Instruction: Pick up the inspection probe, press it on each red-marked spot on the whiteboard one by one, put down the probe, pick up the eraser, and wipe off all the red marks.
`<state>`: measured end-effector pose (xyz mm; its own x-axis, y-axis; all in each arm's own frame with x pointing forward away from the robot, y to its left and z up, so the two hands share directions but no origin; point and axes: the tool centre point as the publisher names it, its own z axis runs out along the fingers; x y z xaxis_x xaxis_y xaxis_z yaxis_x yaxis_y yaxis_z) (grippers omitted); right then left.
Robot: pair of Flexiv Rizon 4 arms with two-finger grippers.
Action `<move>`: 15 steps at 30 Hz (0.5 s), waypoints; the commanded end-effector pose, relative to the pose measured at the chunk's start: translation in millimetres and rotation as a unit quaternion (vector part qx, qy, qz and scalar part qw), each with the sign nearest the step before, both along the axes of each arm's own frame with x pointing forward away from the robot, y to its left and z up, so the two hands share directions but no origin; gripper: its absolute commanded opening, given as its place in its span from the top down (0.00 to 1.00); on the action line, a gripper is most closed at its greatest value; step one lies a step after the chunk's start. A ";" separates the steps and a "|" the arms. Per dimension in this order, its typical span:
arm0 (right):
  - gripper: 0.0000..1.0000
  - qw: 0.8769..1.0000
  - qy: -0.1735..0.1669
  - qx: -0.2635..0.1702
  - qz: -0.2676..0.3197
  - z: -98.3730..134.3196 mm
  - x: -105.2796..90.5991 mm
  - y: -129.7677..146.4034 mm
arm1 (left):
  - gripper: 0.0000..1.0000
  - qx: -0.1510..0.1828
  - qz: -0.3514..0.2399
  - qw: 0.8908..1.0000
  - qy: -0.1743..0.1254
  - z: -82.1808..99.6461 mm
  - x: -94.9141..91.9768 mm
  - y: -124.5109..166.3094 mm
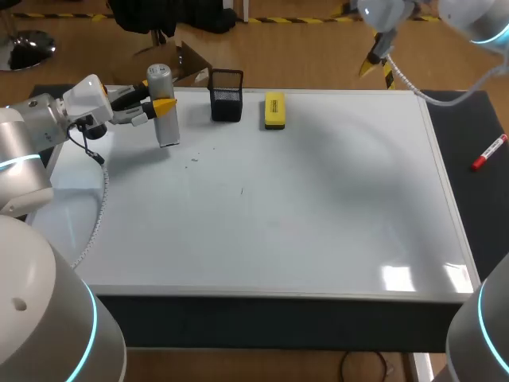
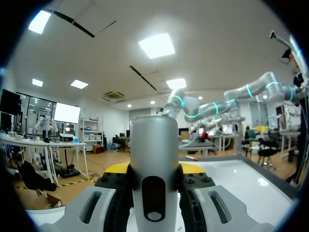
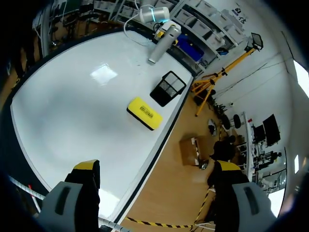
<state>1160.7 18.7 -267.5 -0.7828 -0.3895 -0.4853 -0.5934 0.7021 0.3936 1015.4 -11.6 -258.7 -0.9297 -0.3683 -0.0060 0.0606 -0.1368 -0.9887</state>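
Looking down in the head view: a white whiteboard [image 1: 318, 207] lies flat and covers most of a dark table [image 1: 477, 119], w/ a strip of table bare along the right. The board's surface is glossy; a glare patch [image 1: 398, 277] sits by its near right corner, and a few faint dark specks [image 1: 195, 159] show left of centre. The left gripper [image 1: 161, 106] comes in from the left, over the board's far left corner, jaws clamped on the probe [image 1: 169, 131], a grey cylinder standing nearly upright w/ a slight tilt. Cannot tell if its lower end touches the board. Just right of it, at the far edge, stands a black mesh holder [image 1: 227, 97], and beside that lies the yellow eraser [image 1: 274, 110], flat on the board. A red marker [image 1: 489, 153] lies on the bare table, right of the board. The right gripper [image 1: 372, 62] hangs high past the far edge, well apart from everything. Left wrist view: the probe [image 2: 154, 140] fills the middle, gripped from both sides between the yellow tips; the board [image 2: 231, 174] shows ahead and to one side. Right wrist view: the right gripper [image 3: 158, 168] has its jaws wide apart w/ nothing between them; ahead lie the board [image 3: 72, 106], eraser [image 3: 145, 113], holder [image 3: 167, 88] and, farthest, the probe [image 3: 164, 43].
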 end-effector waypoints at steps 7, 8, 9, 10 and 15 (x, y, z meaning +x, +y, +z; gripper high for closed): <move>0.00 0.999 0.014 0.038 -0.012 -7.4 -4.3 -22.7 | 1.00 0.000 0.002 1.000 0.000 1.5 -1.0 -0.4; 0.00 0.999 0.014 0.038 -0.012 -7.4 -4.3 -22.7 | 1.00 0.000 0.002 1.000 0.000 1.5 -1.0 -0.4; 0.00 0.999 0.014 0.038 -0.012 -7.4 -4.3 -22.7 | 1.00 0.000 0.002 1.000 0.000 1.5 -1.0 -0.4; 0.00 0.999 0.014 0.038 -0.012 -7.4 -4.3 -22.7 | 1.00 0.000 0.002 1.000 0.000 1.5 -1.0 -0.4; 0.00 0.999 0.014 0.038 -0.012 -7.4 -4.3 -22.7 | 1.00 0.000 0.002 1.000 0.000 1.5 -1.0 -0.4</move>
<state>1156.4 -3.7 -276.0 -0.8048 -0.3295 -0.4937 -0.5645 0.6821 0.4648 1015.4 -11.5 -258.7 -0.9297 -0.3684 -0.0060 0.0606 -0.1367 -0.9888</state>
